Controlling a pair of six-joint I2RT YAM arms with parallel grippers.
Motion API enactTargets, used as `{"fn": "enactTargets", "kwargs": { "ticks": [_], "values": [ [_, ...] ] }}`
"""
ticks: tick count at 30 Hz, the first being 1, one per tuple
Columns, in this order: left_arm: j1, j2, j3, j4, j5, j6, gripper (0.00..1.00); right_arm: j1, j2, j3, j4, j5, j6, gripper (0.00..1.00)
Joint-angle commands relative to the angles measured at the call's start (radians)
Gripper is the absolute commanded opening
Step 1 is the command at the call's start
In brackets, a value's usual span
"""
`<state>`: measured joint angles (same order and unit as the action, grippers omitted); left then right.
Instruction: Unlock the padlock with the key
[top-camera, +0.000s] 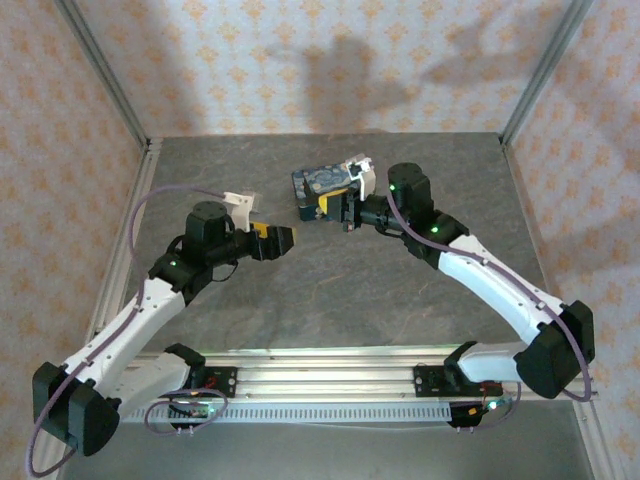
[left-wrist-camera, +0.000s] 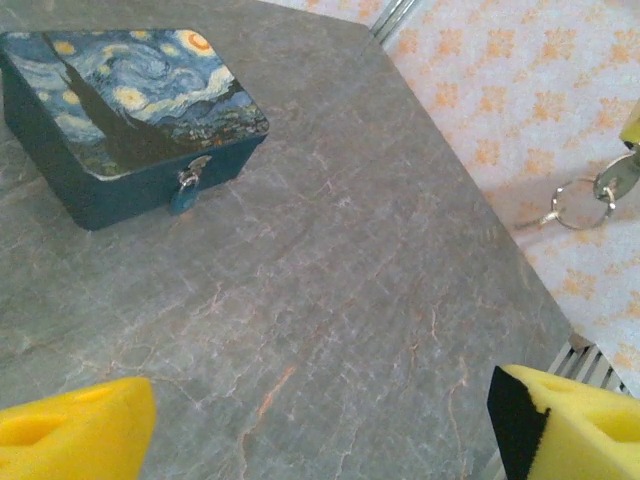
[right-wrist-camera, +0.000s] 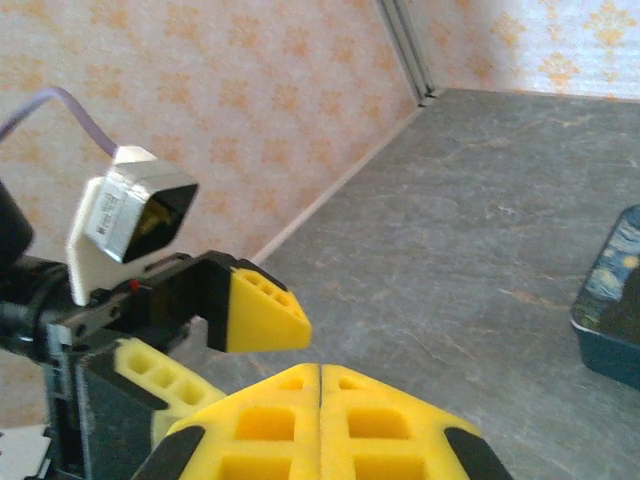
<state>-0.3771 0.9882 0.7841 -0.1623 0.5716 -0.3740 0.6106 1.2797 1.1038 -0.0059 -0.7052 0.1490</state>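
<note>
Closest to the top camera, both arm bases sit on a slotted metal rail (top-camera: 320, 375) along the near edge of a grey, marble-veined surface (top-camera: 330, 290). Walls (top-camera: 300, 60) papered in a pale orange floral print close the space on three sides, with metal frame posts (top-camera: 105, 70) in the back corners. Toward the back of the surface lies a blue swirl-painted tin (top-camera: 318, 185). The right fingers (top-camera: 326, 211) are high above the surface, overlapping its near right part in the top view. The left fingers (top-camera: 268, 236) hover to its left, apart from it.

From the left wrist, the yellow left fingers (left-wrist-camera: 75, 430) stand wide apart at the bottom corners, with bare surface (left-wrist-camera: 330, 300) between them. The tin (left-wrist-camera: 130, 110) rests at upper left with its lid closed, so its contents are hidden. The padlock (left-wrist-camera: 185, 195), small and bluish, hangs from the clasp on the tin's front wall. At the right edge the key (left-wrist-camera: 613, 180) hangs in the air, pinched under a yellow tip of the right fingers (left-wrist-camera: 632, 125) that the frame cuts off. A key ring (left-wrist-camera: 580, 205) dangles from the key in front of the papered wall.

From the right wrist, the right fingers (right-wrist-camera: 320, 420) are pressed together pad to pad. Beyond them the left fingers (right-wrist-camera: 262, 310) gape, with a white wrist camera (right-wrist-camera: 130, 215) above. A corner of the tin (right-wrist-camera: 610, 300) sits at the right edge on the surface (right-wrist-camera: 480, 230).
</note>
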Motion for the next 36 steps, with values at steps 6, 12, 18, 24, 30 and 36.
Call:
{"fn": "enactTargets", "kwargs": {
  "ticks": [6,12,18,24,30,36],
  "values": [
    [0.006,-0.009,0.072,-0.037,-0.091,0.105,1.00,-0.003,-0.063,-0.132,0.285,-0.010,0.118,0.00],
    [0.020,-0.001,0.118,-0.172,-0.109,0.134,1.00,-0.003,-0.039,-0.242,0.464,0.022,0.212,0.00],
    [0.034,0.056,0.045,0.089,0.158,-0.007,0.75,-0.002,0.014,-0.236,0.553,-0.004,0.276,0.00],
    [0.038,0.141,0.030,0.301,0.336,-0.133,0.58,-0.003,0.008,-0.237,0.570,0.004,0.280,0.00],
    [0.040,0.153,0.035,0.394,0.392,-0.197,0.48,-0.008,0.007,-0.259,0.632,0.000,0.320,0.00],
    [0.040,0.175,0.043,0.419,0.396,-0.213,0.37,-0.011,0.017,-0.255,0.647,-0.020,0.339,0.00]
  ]
}}
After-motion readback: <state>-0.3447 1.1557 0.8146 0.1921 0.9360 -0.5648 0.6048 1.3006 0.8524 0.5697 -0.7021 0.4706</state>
